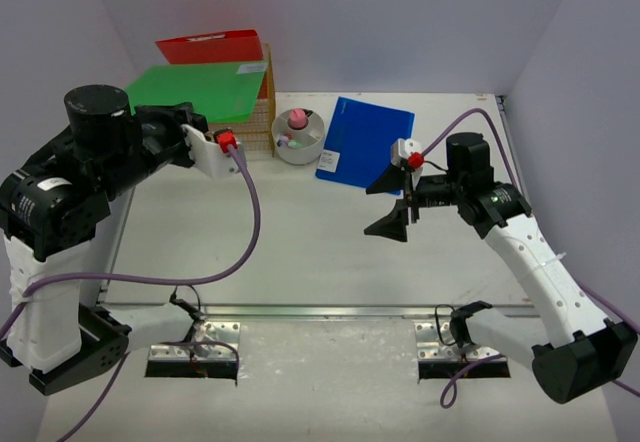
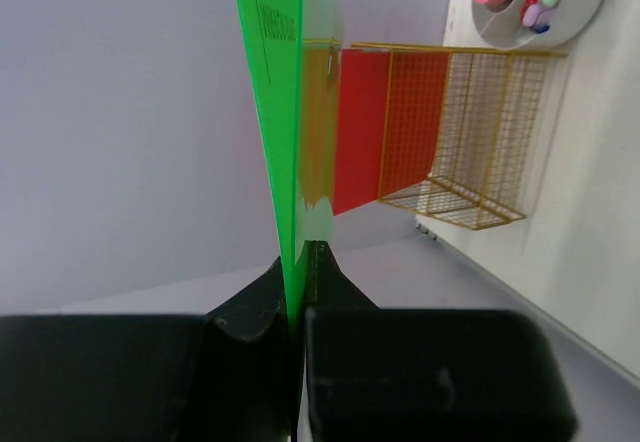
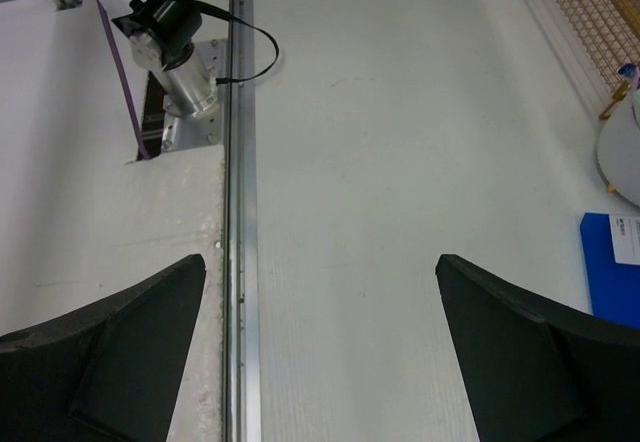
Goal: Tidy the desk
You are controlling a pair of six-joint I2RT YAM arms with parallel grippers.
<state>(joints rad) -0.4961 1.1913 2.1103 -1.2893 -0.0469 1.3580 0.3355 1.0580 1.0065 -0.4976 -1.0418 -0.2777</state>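
The desk [image 1: 300, 252] is a flat white tabletop with a metal rail [image 1: 320, 311] along its near edge. My left gripper [image 1: 188, 114] is shut on the near edge of a green folder [image 1: 200, 87] and holds it in the air beside the gold wire rack [image 1: 262, 127]. In the left wrist view the folder [image 2: 275, 112] stands edge-on between my fingers [image 2: 300, 262]. A red folder [image 1: 215, 47] stands in the rack. A blue folder [image 1: 365, 142] lies flat at the back. My right gripper [image 1: 393, 205] is open and empty over the desk's middle [image 3: 320, 272].
A round white tray [image 1: 298, 137] with small coloured items sits between the rack and the blue folder. Pale walls enclose the desk on three sides. The right wrist view shows the rail [image 3: 238, 212], the left arm's base mount [image 3: 175, 52] and the blue folder's corner [image 3: 612, 282].
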